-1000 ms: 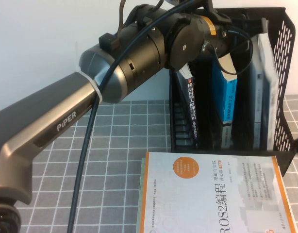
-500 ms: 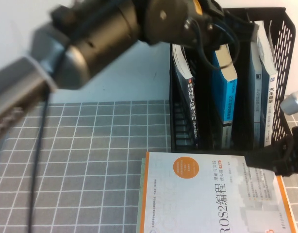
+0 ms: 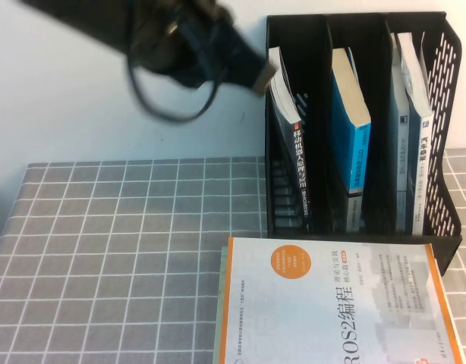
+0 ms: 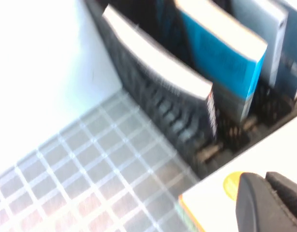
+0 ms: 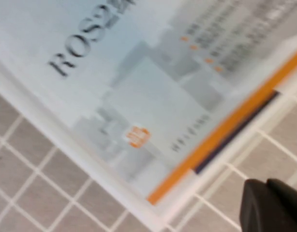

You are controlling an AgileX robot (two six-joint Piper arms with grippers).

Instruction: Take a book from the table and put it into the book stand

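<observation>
- The book (image 3: 420, 144), white with its title down the spine, stands upright in the book stand's (image 3: 448, 83) rightmost compartment, so what is left is a clean retreat: move further away from the stand's walls, without brushing the spines.
- The left gripper (image 4: 269, 203) is raised beside the stand's left wall, jaws closed on nothing.
- The right gripper (image 5: 274, 205) hangs low beside the orange-edged book (image 3: 332, 303) lying in front of the stand on the table (image 3: 127, 250); its jaws look closed and empty.
</observation>
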